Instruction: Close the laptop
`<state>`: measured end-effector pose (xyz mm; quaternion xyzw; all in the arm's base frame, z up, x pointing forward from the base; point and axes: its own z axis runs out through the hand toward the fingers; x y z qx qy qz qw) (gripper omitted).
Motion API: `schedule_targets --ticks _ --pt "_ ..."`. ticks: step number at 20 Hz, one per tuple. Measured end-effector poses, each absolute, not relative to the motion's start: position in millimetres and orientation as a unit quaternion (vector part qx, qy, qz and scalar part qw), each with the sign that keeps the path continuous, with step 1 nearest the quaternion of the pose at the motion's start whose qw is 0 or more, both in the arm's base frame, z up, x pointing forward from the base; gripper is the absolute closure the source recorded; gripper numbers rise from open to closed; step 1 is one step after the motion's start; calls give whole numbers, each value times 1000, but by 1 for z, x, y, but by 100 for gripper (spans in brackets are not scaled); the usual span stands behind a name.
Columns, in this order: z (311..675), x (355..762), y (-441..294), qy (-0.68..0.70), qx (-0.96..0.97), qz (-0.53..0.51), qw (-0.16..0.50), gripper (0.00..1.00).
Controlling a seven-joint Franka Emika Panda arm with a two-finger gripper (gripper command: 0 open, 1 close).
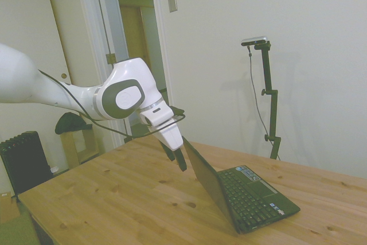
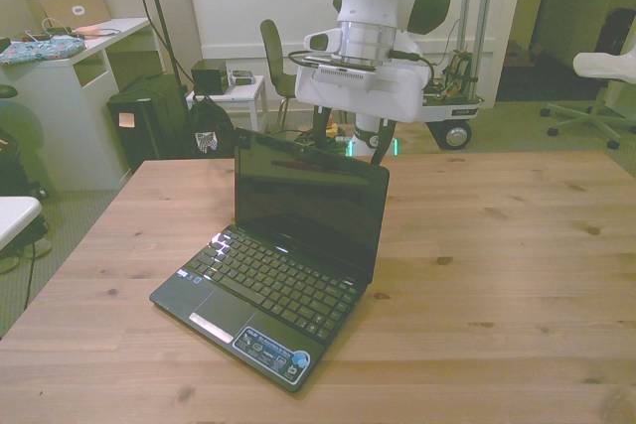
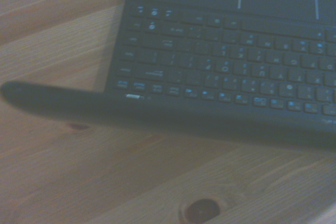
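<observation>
The small black laptop (image 2: 283,270) with glossy dark screen and blue sticker stands open near the middle of the light wooden tabletop (image 2: 497,275) — lid tilted back. My hand (image 1: 176,158) hangs just behind the lid's top edge; its fingers are spread apart.

laptop (image 2: 288,265) sits open on the table (image 2: 517,275); end effector (image 1: 176,154) just behind its lid's top edge.
</observation>
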<state>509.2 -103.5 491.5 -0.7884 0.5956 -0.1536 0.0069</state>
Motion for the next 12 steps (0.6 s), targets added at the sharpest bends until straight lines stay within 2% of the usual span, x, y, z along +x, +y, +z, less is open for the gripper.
schedule_targets --ticks 12 --pt "497 505 -137 629 -762 -154 9 100"
